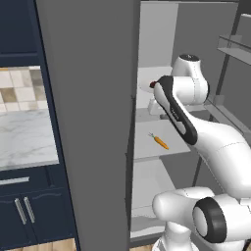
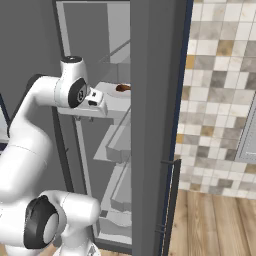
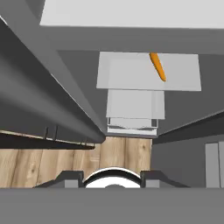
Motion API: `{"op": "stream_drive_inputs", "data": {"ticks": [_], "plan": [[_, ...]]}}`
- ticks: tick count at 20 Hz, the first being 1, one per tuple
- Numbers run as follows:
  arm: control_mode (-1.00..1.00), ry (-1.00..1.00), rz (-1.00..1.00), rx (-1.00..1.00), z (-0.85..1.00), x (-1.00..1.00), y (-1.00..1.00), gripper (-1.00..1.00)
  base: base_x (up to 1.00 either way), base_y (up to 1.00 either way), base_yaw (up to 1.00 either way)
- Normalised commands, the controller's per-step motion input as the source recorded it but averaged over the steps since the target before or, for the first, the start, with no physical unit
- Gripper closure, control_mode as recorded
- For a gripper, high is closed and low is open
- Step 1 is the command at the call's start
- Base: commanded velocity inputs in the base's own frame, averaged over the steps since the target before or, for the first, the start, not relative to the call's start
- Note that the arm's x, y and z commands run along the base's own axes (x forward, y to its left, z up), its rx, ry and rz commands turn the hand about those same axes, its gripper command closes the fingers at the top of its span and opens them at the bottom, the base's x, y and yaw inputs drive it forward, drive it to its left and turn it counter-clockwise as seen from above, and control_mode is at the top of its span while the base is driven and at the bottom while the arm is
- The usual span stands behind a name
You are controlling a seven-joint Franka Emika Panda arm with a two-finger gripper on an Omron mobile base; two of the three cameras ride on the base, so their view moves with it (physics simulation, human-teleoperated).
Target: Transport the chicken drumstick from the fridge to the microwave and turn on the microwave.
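Arm reaches into the open fridge (image 1: 162, 29), claw wide open, apparently beside the chicken drumstick (image 2: 123, 88) on its shelf; carrot (image 1: 161, 142) lies a shelf lower

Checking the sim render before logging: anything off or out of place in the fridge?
One oddity: a bare carrot lies loose and diagonal on a fridge shelf, with no dish under it. Nothing looks spilled or damaged.
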Motion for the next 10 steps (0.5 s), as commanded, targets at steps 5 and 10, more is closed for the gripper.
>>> {"op": "stream_drive_inputs", "data": {"ticks": [5, 10], "plan": [[-1.0, -0.1, 0.06, 0.0, 0.1, -0.01, 0.0, -1.0, 0.0, 0.0, 0.0], [-1.0, -0.16, 0.17, -0.01, 0.29, 0.0, 0.0, -1.0, 0.0, 0.0, 0.0]]}}
